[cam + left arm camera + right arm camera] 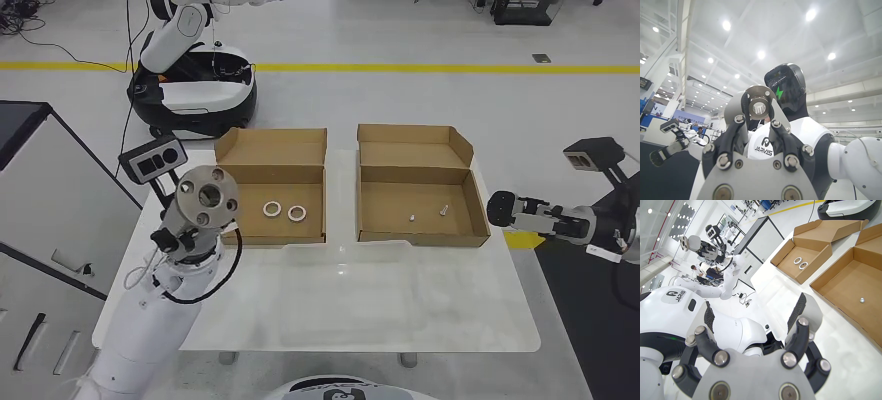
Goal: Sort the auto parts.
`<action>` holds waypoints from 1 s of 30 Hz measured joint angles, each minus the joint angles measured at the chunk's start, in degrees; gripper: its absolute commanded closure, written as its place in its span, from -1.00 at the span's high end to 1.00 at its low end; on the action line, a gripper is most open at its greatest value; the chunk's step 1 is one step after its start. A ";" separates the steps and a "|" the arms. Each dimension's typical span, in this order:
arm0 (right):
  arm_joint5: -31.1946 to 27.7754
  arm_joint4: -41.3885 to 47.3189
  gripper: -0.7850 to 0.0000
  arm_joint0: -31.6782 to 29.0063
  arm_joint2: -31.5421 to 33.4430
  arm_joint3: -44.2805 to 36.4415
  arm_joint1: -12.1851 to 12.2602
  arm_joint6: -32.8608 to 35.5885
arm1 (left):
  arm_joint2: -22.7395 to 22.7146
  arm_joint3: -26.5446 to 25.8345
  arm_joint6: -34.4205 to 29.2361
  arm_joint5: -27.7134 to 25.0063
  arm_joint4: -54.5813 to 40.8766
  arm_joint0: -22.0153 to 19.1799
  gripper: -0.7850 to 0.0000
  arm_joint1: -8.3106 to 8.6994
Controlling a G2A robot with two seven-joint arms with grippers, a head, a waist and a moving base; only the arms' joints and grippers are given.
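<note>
Flanged part (pixel 210 195) held high in L fingers (pixel 780 117); R fingers (pixel 799 309) spread, empty, beside bolt box (pixel 385 205).

Bright, even light from round ceiling lamps (pixel 726 25), which flare white. Soft, faint shadows inside boxes (pixel 300 195). Glossy table (pixel 400 300) shows pale reflections. Metal flange (pixel 758 108) glints. Wrist views bend strongly at edges.

Left box (pixel 250 220) and right box (pixel 390 215) are open-topped; their walls (pixel 324 205) and flaps (pixel 415 145) block sideways entry.
</note>
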 measured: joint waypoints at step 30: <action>0.00 0.00 1.00 0.00 0.00 0.00 0.00 0.00 | -1.97 1.89 3.37 3.63 8.52 -1.56 -1.00 0.22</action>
